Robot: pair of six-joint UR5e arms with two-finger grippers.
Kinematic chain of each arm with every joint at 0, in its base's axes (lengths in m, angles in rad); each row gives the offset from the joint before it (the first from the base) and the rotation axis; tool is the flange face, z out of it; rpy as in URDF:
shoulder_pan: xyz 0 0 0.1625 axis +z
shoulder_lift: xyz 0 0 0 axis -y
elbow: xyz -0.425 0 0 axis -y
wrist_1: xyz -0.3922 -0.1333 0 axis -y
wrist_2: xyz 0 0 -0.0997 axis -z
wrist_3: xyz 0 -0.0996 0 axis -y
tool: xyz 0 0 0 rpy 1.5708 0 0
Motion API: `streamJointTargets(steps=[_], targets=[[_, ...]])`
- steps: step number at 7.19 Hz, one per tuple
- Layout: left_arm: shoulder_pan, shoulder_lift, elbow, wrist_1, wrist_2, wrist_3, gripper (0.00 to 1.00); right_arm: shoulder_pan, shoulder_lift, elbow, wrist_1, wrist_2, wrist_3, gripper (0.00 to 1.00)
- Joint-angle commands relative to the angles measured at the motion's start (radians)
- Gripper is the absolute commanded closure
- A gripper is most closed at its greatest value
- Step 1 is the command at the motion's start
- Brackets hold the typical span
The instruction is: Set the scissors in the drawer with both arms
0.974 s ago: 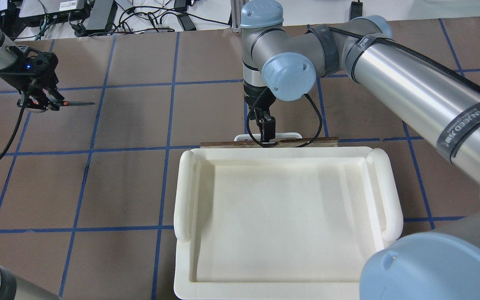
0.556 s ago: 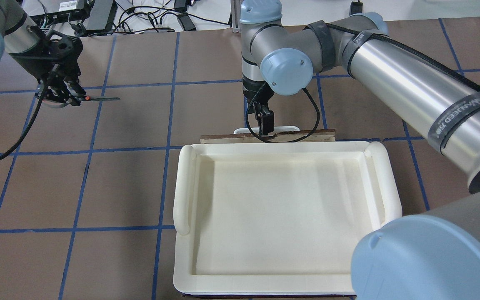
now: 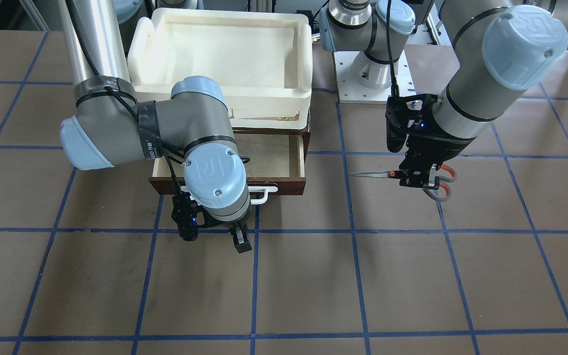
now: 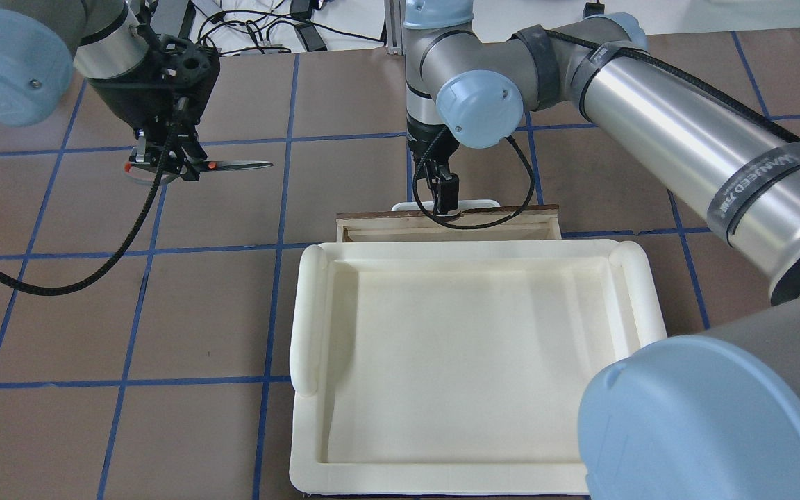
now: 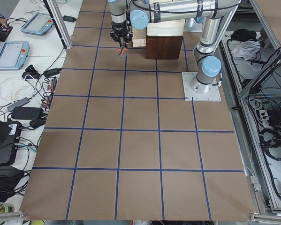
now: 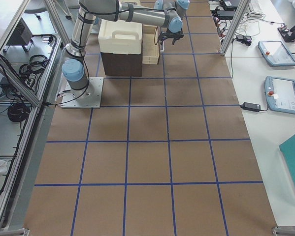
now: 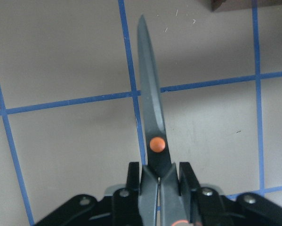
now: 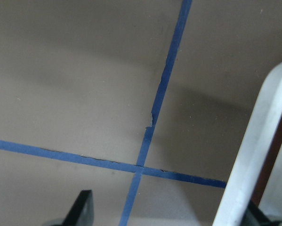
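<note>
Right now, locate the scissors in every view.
Front-facing: scissors centre-right, in left gripper.
Overhead: upper left.
Exterior left: top, tiny.
Exterior right: not in it.
Left wrist: centre, blades up.
Right wrist: not in it.
Shared landmark: the drawer, beyond the blade tips.

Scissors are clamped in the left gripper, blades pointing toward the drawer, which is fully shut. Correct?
No. The drawer is pulled open, its pale interior showing in the exterior front-facing view. The scissors are clamped in the left gripper, blades pointing toward the drawer.

Closed grey-and-orange scissors (image 3: 392, 173), clamped in the left gripper (image 3: 414, 178), point level toward the open dark-brown drawer (image 3: 289, 186).
</note>
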Motion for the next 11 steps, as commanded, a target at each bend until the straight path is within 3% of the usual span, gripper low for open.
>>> streamJointTargets(steps=[1, 11], targets=[[-0.010, 0.001, 0.000, -0.005, -0.006, -0.014, 1.00, -0.015, 0.005, -0.010, -0.005, -0.008, -0.022, 0.00], [-0.012, 0.001, -0.003, -0.017, -0.006, -0.014, 1.00, -0.025, 0.078, -0.096, -0.007, -0.022, -0.068, 0.00]])
